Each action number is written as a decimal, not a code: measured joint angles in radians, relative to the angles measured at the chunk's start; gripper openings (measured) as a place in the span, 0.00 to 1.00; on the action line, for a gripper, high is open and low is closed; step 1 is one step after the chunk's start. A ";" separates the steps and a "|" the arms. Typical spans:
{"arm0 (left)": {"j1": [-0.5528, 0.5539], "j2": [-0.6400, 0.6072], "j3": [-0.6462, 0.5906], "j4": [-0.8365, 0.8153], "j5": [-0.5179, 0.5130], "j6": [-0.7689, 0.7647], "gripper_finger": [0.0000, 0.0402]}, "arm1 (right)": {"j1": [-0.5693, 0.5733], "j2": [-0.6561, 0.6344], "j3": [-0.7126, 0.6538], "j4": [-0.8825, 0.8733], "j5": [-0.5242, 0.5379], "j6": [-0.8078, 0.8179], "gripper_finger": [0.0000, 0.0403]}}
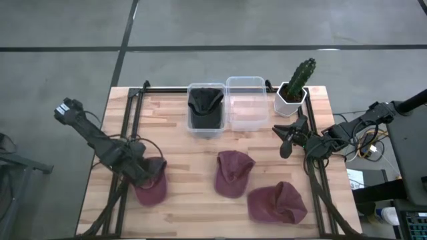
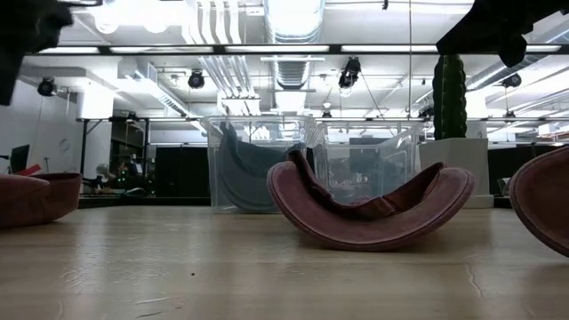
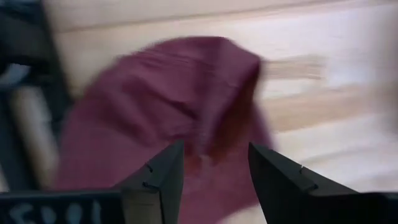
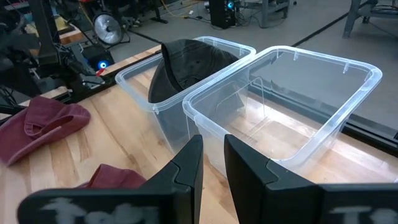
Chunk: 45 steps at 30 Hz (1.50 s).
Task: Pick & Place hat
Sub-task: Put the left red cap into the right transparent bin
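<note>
Risk for you is a thin pinch: left gripper (image 3: 211, 177), fingers spread, hangs over the maroon hat (image 1: 151, 187) at lower left of the frame, so cloth may slip; right gripper (image 1: 288, 135), fingers nearly together, waits.

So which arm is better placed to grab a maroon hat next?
Left. Its hand hangs open right over the left maroon hat; the right hand waits near the clear bins.
</note>
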 joint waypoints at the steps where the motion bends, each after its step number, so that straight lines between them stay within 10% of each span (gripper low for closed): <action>1: 0.000 0.000 -0.006 -0.026 0.025 -0.004 0.42 | 0.000 0.000 0.000 0.000 0.000 0.000 0.15; 8: -0.027 0.000 -0.077 -0.085 0.274 -0.085 0.42 | 0.000 0.000 0.000 0.000 0.000 0.000 0.15; 45: -0.048 0.000 -0.258 0.220 0.472 -0.177 0.42 | 0.000 0.000 0.000 0.000 0.000 0.000 0.15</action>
